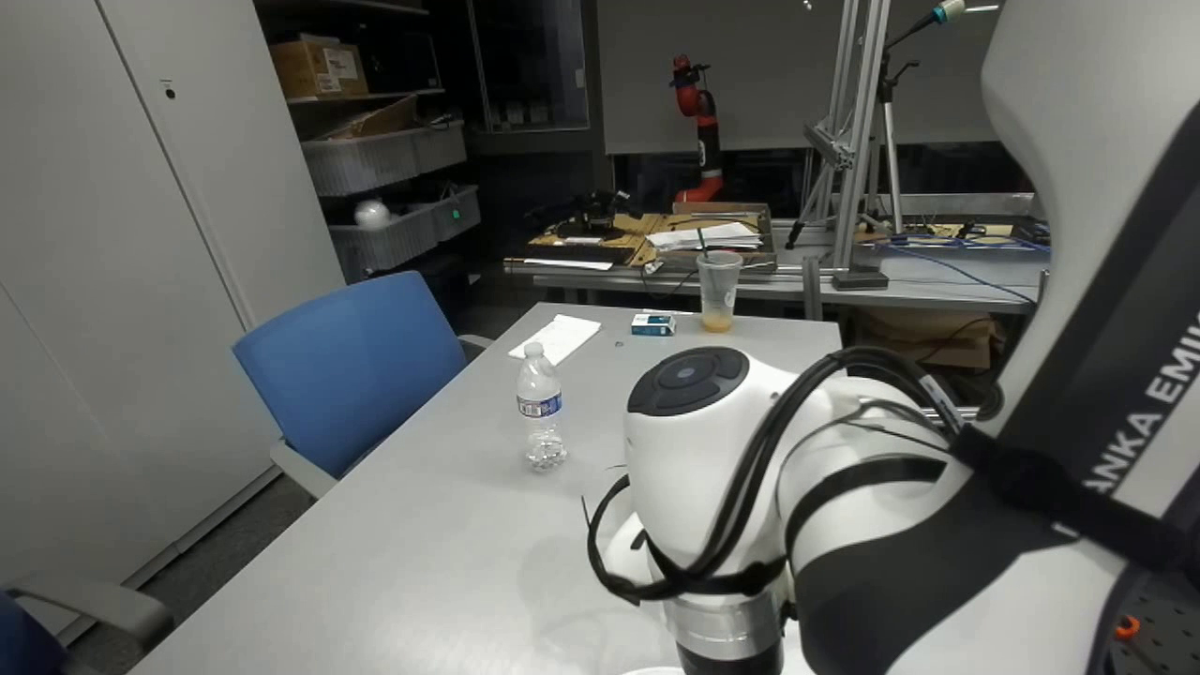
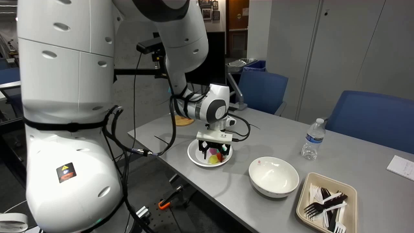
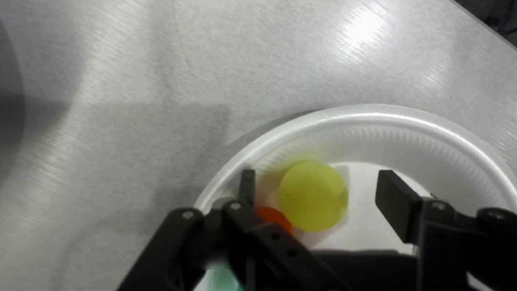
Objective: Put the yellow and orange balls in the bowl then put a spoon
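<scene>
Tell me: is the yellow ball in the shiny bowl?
Out: in an exterior view, the yellow ball sits in the white dish, apart from the bowl.

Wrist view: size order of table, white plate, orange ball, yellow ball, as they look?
1. table
2. white plate, cut off by the frame
3. yellow ball
Not ranked: orange ball, partly hidden by the gripper; visible part looks smallest.
</scene>
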Controlling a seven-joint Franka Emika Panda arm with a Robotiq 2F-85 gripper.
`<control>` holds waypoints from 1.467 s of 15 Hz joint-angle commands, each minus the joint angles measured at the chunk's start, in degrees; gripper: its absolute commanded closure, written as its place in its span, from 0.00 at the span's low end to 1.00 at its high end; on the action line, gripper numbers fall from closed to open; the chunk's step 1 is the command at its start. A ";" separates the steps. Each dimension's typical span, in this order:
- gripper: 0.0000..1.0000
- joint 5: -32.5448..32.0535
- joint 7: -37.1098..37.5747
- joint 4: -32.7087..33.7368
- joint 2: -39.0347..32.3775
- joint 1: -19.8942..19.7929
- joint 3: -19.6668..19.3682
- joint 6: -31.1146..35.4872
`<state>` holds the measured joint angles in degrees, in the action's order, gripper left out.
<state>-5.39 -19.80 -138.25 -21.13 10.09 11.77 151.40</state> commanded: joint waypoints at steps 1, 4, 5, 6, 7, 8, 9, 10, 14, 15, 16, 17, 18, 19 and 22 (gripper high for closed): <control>0.54 -1.85 1.79 1.02 -0.97 0.38 0.18 0.77; 0.78 -1.64 1.77 1.03 -0.82 0.22 0.22 0.69; 0.84 -1.57 1.71 1.05 -0.82 0.16 0.25 0.66; 0.87 -1.49 1.67 1.06 -0.85 0.11 0.28 0.70; 0.88 -1.45 1.59 1.05 -0.87 0.06 0.30 0.67; 0.90 -1.55 1.64 1.08 -0.90 0.11 0.25 0.62; 0.92 -1.75 1.76 1.07 -0.91 0.20 0.11 0.68; 0.92 -1.75 1.73 1.13 -0.90 0.17 0.10 0.59; 0.92 -0.51 1.72 1.74 1.55 -0.14 0.91 -2.02; 0.92 0.12 1.55 1.98 2.71 -0.35 1.34 -3.43; 0.92 0.31 1.49 2.18 3.65 -0.41 1.52 -4.36; 0.92 0.27 1.38 2.31 4.98 -0.47 1.52 -5.57; 0.92 0.32 1.54 2.76 6.09 -0.32 1.60 -7.16; 0.92 -0.31 1.59 2.70 7.60 -0.37 1.06 -8.77; 0.92 -1.69 2.49 1.87 12.37 -0.82 -0.57 -11.90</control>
<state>-5.39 -19.02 -135.28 -14.05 9.90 12.27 143.20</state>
